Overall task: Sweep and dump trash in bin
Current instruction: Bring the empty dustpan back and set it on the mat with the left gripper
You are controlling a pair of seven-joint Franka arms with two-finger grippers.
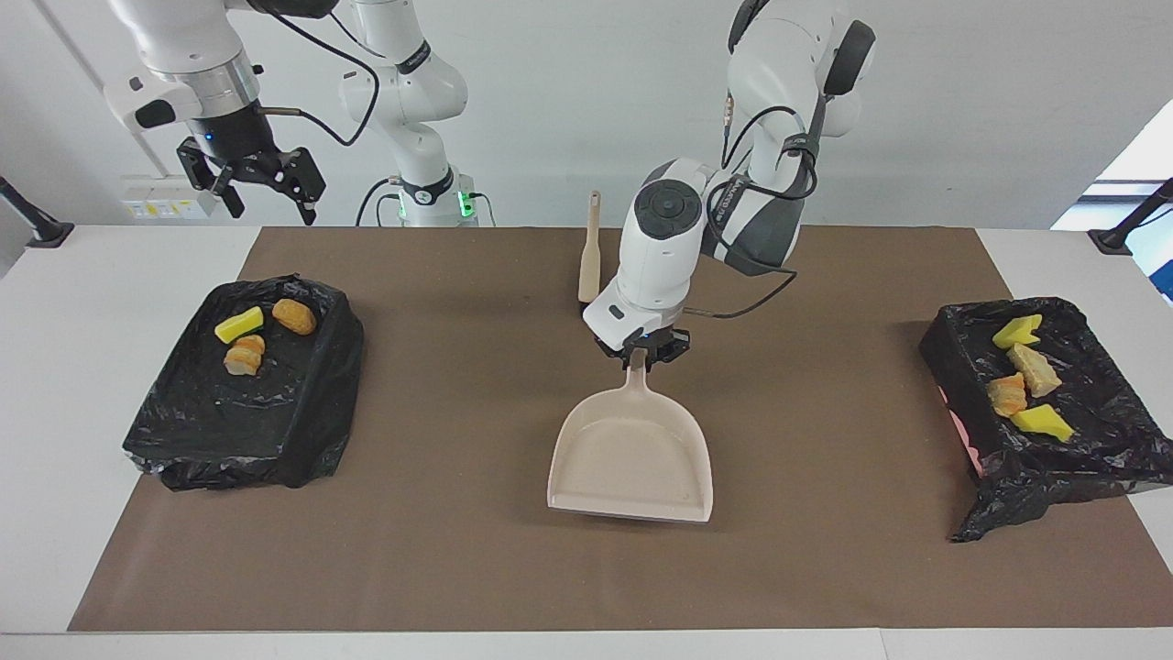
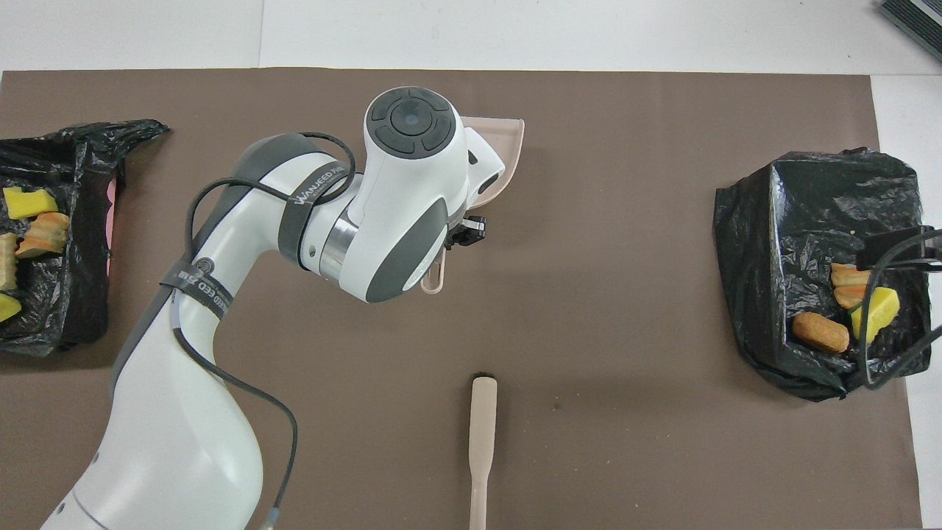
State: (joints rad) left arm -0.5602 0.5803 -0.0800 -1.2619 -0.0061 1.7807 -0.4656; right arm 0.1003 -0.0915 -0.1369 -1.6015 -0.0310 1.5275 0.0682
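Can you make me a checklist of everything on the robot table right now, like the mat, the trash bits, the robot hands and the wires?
Surface: brown mat over a white table.
Job's things: trash lies in the bin at the right arm's end; more trash pieces in the second bin at the left arm's end. The dustpan is empty.
Clutter: brush lies on the mat, nearer to the robots than the dustpan.
Grippers: left gripper shut on the dustpan's handle, mid-mat; right gripper open, waiting, raised.
Cables: black cable loops along the left arm.
Surroundings: white wall, wall socket.
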